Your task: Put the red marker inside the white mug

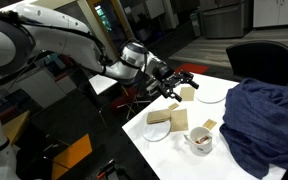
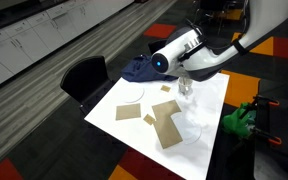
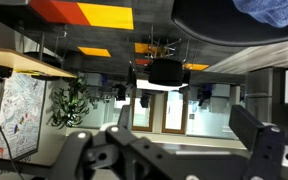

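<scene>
The white mug (image 1: 199, 141) stands near the front edge of the white table (image 1: 184, 160). A small red-brown shape shows in its mouth; it is too small to tell whether it is the red marker. No marker shows anywhere else. My gripper (image 1: 176, 82) hangs above the table's far side, over the tan pieces, up and back from the mug. It also shows in the other exterior view (image 2: 185, 84). In the wrist view the gripper (image 3: 174, 142) has its fingers wide apart with nothing between them. That view looks out across the room and shows neither the mug nor the table.
Flat white plates (image 1: 212, 97) and tan square pieces (image 1: 178, 121) lie on the table. A dark blue cloth (image 1: 267, 122) is heaped on one side. A black chair (image 1: 261, 60) stands behind the table. A green object (image 2: 238, 121) sits beyond the table's edge.
</scene>
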`<state>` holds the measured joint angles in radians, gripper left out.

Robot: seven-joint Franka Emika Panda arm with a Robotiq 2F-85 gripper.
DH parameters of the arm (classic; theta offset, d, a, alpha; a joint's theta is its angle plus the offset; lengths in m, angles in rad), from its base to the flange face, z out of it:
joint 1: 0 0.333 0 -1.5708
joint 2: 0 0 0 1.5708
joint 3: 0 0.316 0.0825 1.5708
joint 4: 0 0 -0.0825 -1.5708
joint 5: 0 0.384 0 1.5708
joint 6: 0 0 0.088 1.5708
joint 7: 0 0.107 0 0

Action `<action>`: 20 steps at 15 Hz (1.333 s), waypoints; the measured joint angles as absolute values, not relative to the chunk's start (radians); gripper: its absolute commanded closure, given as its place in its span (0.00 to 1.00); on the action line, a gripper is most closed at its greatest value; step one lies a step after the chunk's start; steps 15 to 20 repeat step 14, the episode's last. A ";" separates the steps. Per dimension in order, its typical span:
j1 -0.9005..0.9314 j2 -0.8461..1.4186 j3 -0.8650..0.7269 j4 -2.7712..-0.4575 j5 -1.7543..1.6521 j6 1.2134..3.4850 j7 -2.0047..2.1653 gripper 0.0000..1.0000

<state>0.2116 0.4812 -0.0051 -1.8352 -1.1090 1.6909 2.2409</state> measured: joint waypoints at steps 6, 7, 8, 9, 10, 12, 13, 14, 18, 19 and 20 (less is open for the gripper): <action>0.202 0.244 0.049 -2.037 -1.177 1.736 2.204 0.00; 0.201 0.208 0.055 -2.070 -1.184 1.748 2.197 0.00; 0.199 0.174 0.060 -2.102 -1.190 1.763 2.183 0.00; 0.198 0.155 0.064 -2.117 -1.191 1.766 2.181 0.00; 0.197 0.154 0.066 -2.117 -1.191 1.766 2.181 0.00; 0.195 0.167 0.066 -2.112 -1.191 1.766 2.181 0.00; 0.194 0.172 0.066 -2.112 -1.191 1.766 2.182 0.00; 0.194 0.174 0.066 -2.112 -1.191 1.766 2.182 0.00; 0.194 0.174 0.066 -2.112 -1.191 1.766 2.182 0.00; 0.194 0.174 0.066 -2.112 -1.191 1.766 2.182 0.00; 0.194 0.174 0.066 -2.112 -1.191 1.766 2.182 0.00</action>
